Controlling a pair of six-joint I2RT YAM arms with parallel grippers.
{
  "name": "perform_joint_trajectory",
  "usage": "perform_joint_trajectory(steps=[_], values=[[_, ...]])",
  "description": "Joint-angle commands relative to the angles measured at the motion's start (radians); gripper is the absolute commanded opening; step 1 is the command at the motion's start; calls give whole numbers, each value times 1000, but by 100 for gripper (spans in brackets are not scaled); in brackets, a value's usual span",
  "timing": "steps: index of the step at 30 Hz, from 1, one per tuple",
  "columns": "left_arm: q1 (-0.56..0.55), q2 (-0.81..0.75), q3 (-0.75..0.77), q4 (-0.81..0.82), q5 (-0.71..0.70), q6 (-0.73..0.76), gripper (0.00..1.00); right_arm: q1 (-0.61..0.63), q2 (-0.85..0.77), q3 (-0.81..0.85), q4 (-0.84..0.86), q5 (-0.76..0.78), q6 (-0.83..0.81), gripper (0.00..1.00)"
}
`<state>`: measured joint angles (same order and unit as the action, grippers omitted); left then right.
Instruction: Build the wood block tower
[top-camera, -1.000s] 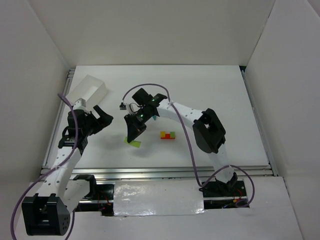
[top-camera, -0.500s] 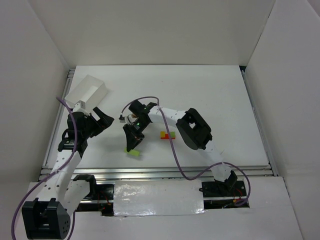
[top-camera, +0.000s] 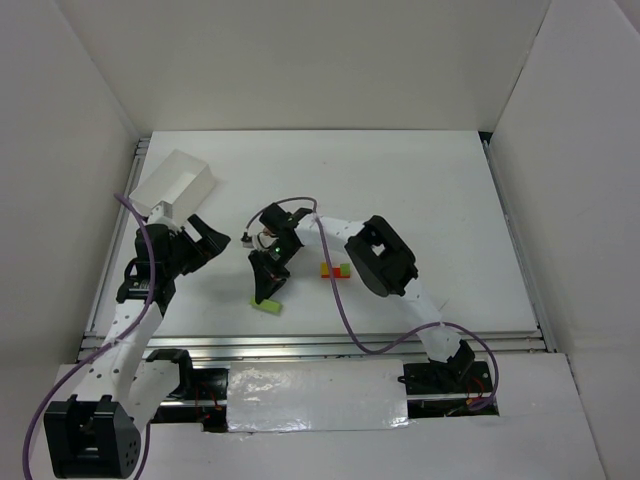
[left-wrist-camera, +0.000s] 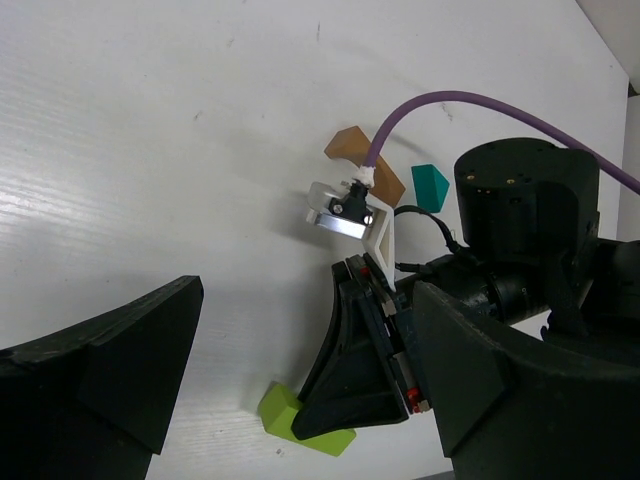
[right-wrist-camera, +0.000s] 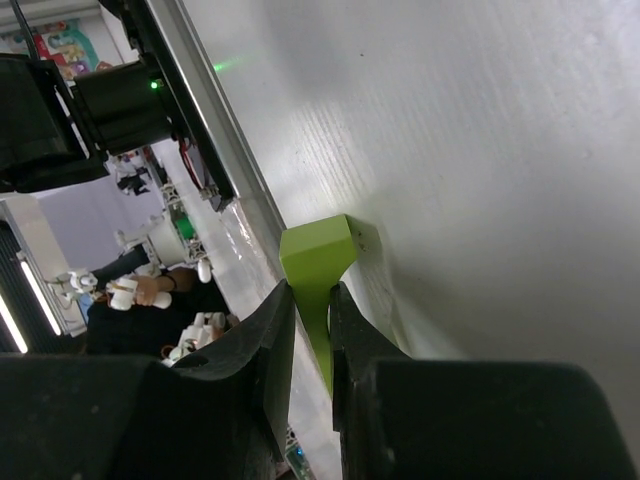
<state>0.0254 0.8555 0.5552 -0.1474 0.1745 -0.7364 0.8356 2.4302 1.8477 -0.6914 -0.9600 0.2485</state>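
Note:
My right gripper (top-camera: 268, 292) is shut on a lime green block (top-camera: 270, 305), pressed low at the table near the front edge. The right wrist view shows the block (right-wrist-camera: 316, 250) pinched between both fingers, with my right gripper (right-wrist-camera: 310, 300) at its narrow part. In the left wrist view the green block (left-wrist-camera: 282, 415) lies under the right gripper (left-wrist-camera: 350, 400). A small red, yellow and green stack (top-camera: 336, 269) lies to the right. A tan block (left-wrist-camera: 346, 143) and a teal block (left-wrist-camera: 428, 181) lie beyond. My left gripper (top-camera: 197, 240) is open and empty, left of these.
A white rectangular box (top-camera: 175, 180) stands at the back left. A purple cable (top-camera: 345, 300) trails from the right arm across the table. White walls enclose the table on three sides. A metal rail runs along the front edge (top-camera: 330, 345).
My right gripper has moved down-left toward the front edge with the green block, and its arm has folded in. The left arm has shifted only slightly.

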Motion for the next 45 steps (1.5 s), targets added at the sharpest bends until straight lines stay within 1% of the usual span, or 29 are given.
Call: perform_joint_trajectory(steps=[1,3,4,6,7,9,10,12,13,15,16,17,18,19,20,21,23,24,25,27,28,31,35,38,39,40,42,45], values=[[-2,8,0,57,29,5,99,-18,9,30,33,1,-15,12],[-2,8,0,63,33,8,99,-26,9,21,39,1,-11,17],[-2,11,0,63,33,8,99,-30,10,19,43,4,-9,23],[-2,16,0,69,33,12,99,-32,7,22,38,7,-15,34],[-2,20,0,72,36,14,99,-35,6,22,36,12,-20,45],[-2,23,-1,80,45,15,99,-36,-5,27,30,38,-28,59],[-2,28,-1,81,45,15,99,-35,-8,28,27,50,-35,63],[-4,31,0,88,46,19,99,-38,-16,36,18,78,-38,65],[-5,36,-3,88,48,20,99,-38,-25,39,12,84,-41,69],[-5,37,0,92,52,23,99,-38,-40,44,0,134,-54,71],[-5,39,-3,94,51,25,99,-39,-62,41,-6,156,-66,78],[-5,39,-1,95,54,26,99,-38,-78,38,-7,176,-72,82],[-5,36,0,94,51,26,99,-36,-95,21,-7,220,-83,93],[-5,33,0,94,46,31,99,-30,-138,9,1,245,-97,100],[-8,31,0,91,36,32,99,-26,-158,-17,6,265,-109,100],[-10,22,-1,88,31,34,99,-18,-202,-30,4,333,-121,100],[-12,11,-5,82,10,32,99,17,-247,-79,9,409,-155,100],[-15,1,-9,83,5,37,99,31,-270,-97,13,487,-167,100],[-13,-4,-9,81,3,38,99,48,-302,-111,18,522,-182,100],[-15,-10,-8,77,-16,42,99,89,-332,-160,39,595,-199,100],[-13,-10,-8,75,-18,42,99,100,-356,-185,53,653,-206,100],[-15,-3,-9,88,-10,46,99,148,-402,-237,92,754,-232,100],[-13,8,-6,88,-9,58,99,192,-425,-260,131,834,-238,99],[-15,2,-9,86,-27,63,99,200,-404,-242,130,868,-238,95],[-15,1,-9,86,-32,66,99,200,-395,-234,122,872,-238,93],[-15,1,-9,86,-41,68,99,200,-387,-219,116,873,-238,88],[-15,-1,-12,91,-40,72,99,203,-366,-205,112,862,-238,85],[-15,-4,-11,85,-52,75,99,207,-355,-208,124,837,-238,84]])
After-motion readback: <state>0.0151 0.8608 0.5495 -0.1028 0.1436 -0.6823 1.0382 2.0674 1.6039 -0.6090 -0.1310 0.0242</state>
